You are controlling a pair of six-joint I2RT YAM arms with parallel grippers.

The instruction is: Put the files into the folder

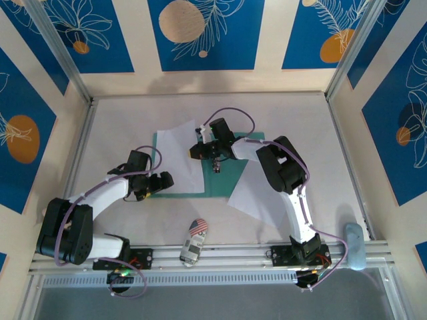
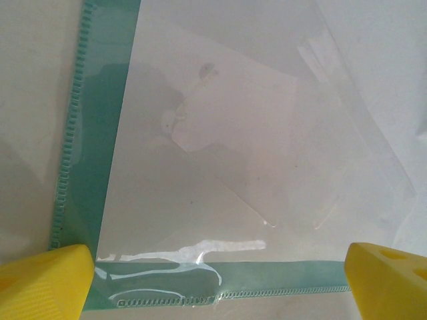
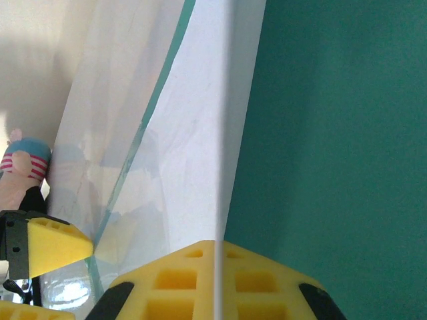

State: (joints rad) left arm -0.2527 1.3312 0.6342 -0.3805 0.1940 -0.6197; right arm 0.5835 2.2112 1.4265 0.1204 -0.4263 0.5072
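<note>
The teal-green folder [image 1: 223,175] lies flat mid-table, and its bare inner face [image 3: 333,133] shows in the right wrist view. One white file [image 1: 179,152] rests across its left half, jutting past the top-left corner. My right gripper [image 1: 200,151] is shut on that sheet's right edge, which runs edge-on between the yellow fingertips [image 3: 219,243]. The second file [image 1: 257,190] lies half off the folder's lower right. My left gripper [image 1: 164,180] hovers open over the folder's lower-left corner [image 2: 93,227], where a clear leaf [image 2: 220,167] covers white paper; nothing is between its fingers [image 2: 217,287].
A toy car [image 1: 194,241] with a flag pattern sits near the front rail between the arm bases. A pale blue object [image 1: 353,243] rests on the rail at the right. Patterned walls enclose the white table [image 1: 293,120] on three sides.
</note>
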